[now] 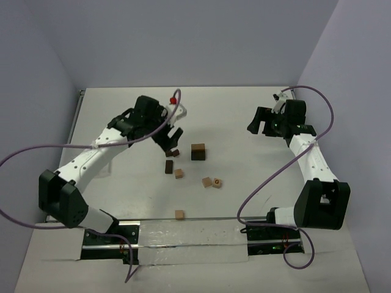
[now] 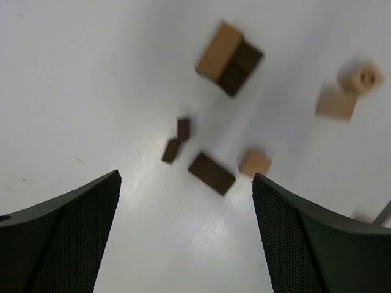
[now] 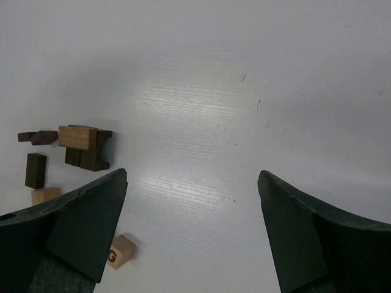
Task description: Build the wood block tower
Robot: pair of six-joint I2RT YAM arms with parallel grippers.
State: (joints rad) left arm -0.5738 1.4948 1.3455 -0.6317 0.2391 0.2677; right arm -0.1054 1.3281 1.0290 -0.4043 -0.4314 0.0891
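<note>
Wood blocks [image 1: 198, 151] scattered just beneath wide-spread left end effector [image 1: 171, 139], right end effector [image 1: 259, 129] wide, well apart

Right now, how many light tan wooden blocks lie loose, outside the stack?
4 light tan wooden blocks: one in the middle, two side by side right of it, one alone nearer the front. Some may be hidden.

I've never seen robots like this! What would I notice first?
The left gripper hangs open over tiny dark blocks mid-table, while the right gripper sits open over the white table on the right. Between them stands a small tan-and-dark stack, with loose tan blocks scattered nearer the arms' bases.
</note>
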